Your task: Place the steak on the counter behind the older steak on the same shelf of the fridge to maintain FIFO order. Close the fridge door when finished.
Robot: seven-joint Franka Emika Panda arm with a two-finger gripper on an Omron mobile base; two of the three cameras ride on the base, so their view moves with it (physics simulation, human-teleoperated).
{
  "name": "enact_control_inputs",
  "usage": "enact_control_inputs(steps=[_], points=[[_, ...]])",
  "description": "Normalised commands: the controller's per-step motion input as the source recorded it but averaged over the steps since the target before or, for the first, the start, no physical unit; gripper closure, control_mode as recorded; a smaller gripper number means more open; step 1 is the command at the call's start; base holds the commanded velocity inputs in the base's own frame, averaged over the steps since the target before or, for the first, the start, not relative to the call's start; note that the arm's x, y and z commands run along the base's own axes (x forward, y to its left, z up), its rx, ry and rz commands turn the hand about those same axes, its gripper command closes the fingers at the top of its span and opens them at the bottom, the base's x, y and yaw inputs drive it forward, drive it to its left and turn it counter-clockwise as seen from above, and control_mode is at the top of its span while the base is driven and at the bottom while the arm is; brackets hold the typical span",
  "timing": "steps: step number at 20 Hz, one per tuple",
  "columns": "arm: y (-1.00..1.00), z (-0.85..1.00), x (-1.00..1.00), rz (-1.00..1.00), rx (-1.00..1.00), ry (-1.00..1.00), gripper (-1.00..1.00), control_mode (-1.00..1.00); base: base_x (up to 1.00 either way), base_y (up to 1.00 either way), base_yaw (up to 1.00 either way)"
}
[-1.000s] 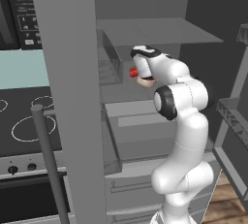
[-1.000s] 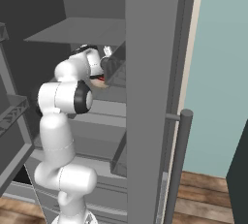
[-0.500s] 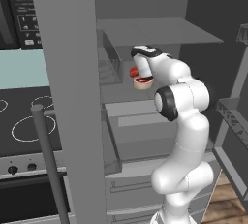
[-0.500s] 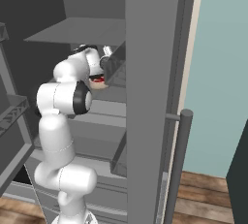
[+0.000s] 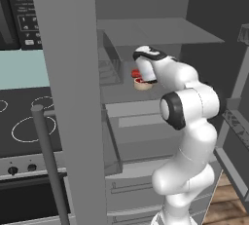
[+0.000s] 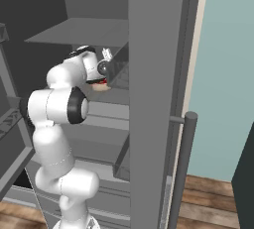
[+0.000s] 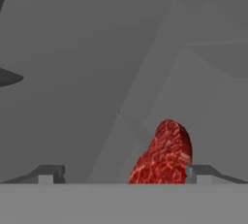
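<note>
The fridge (image 5: 73, 97) stands open and my arm reaches in to its grey shelf (image 5: 121, 94). In the hand view the steak (image 7: 164, 157), bare red meat with paler marbling, lies on the shelf between my fingertips, close to the right one. My gripper (image 7: 123, 174) is open, its jaws wide apart and not pinching the meat. The left base view has my white hand (image 5: 146, 65) over the older steak (image 5: 142, 84) in its tan bowl, with a red piece (image 5: 135, 74) just beyond it. In the right base view the bowl (image 6: 101, 87) peeks out beside the door's edge.
The open left door, with its long bar handle (image 5: 48, 170), stands close beside my arm. A black stovetop (image 5: 24, 121) lies to the left. An upper shelf (image 5: 155, 29) hangs above my hand. The right door's racks (image 5: 238, 136) flank my arm, and drawers (image 5: 136, 170) sit below.
My hand has shifted only slightly at the shelf. The jaws stay wide apart and the red meat and bowl keep their places.
</note>
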Motion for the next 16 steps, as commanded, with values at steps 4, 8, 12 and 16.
enact_control_inputs(steps=[4, 8, 12, 16], points=[[0.0, 0.26, -0.48, -0.02, 0.0, 0.0, -1.0, -1.0, 0.0, 0.0, 0.0], [0.0, 0.21, -0.54, -0.03, 0.0, 0.0, -1.0, -1.0, 0.0, 0.0, 0.0], [0.0, 0.43, -0.59, -0.04, 0.0, 0.0, -1.0, -1.0, 0.0, 0.0, 0.0], [0.0, 0.53, -0.56, -0.04, 0.0, 0.06, -1.0, -1.0, 0.0, 0.0, 0.0]])
